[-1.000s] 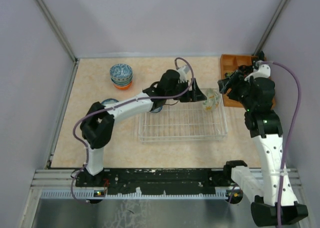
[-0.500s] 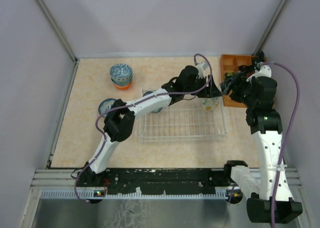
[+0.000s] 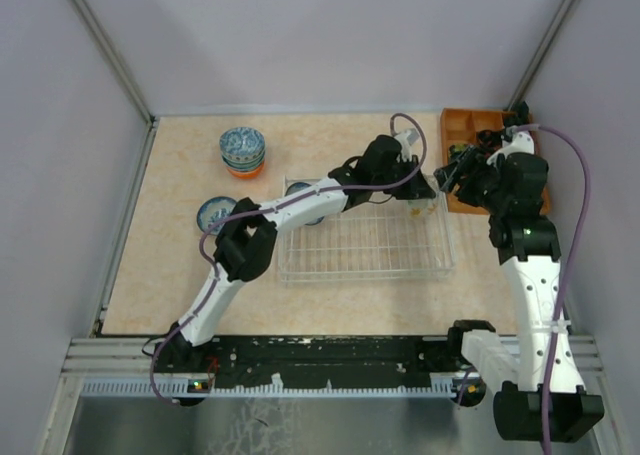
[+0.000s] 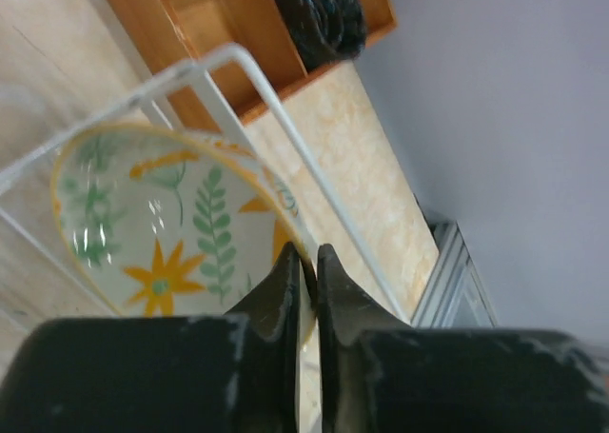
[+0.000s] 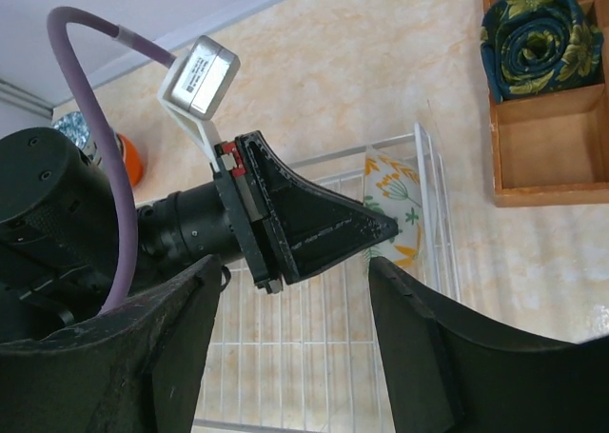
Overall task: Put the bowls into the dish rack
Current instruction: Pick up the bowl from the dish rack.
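white left arm and right arm, black joints — looping purple cables, black tapered fingers

Table: pale beige speckled tabletop.
Centre-right: pale wire-grid dish rack.
Far left: stack of blue-patterned ceramic bowls; single blue round bowl nearer.
Far right: orange wooden compartment tray.

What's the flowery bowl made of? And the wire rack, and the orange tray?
The flowery bowl is probably glazed ceramic: it is glossy, with small glints over painted leaves and flowers. The dish rack is thin, smooth pale rods, likely coated metal wire, maybe plastic. The orange tray looks like wood, matte, with flat board dividers.
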Controlling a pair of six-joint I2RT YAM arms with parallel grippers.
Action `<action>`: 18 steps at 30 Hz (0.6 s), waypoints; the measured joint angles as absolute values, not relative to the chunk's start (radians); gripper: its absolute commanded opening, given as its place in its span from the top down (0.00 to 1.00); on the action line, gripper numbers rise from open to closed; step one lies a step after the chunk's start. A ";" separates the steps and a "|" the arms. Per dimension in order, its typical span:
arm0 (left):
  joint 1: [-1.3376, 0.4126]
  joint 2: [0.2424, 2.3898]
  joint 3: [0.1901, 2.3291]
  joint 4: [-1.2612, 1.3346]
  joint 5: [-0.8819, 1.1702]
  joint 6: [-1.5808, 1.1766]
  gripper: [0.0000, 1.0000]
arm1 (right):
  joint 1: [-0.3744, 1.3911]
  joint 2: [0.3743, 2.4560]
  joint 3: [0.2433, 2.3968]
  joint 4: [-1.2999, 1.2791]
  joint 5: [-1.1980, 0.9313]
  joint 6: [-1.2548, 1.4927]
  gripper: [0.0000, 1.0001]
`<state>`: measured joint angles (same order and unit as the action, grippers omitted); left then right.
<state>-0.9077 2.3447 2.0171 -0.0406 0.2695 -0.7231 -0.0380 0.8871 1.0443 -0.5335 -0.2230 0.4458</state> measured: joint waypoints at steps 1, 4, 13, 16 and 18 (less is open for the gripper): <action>-0.908 2.343 2.018 -0.052 0.269 -0.728 1.00 | -0.038 0.892 1.041 -0.529 -0.227 0.445 0.36; -0.905 2.332 1.999 -0.043 0.275 -0.731 1.00 | -0.039 0.911 1.040 -0.521 -0.238 0.445 0.36; -0.864 2.098 1.652 0.095 0.300 -0.737 1.00 | -0.083 0.958 1.040 -0.506 -0.307 0.450 0.36; -0.825 2.009 1.527 0.163 0.331 -0.756 1.00 | -0.129 0.987 1.040 -0.490 -0.368 0.462 0.39; -0.793 1.941 1.428 0.244 0.364 -0.785 1.00 | -0.176 1.019 1.028 -0.450 -0.443 0.483 0.40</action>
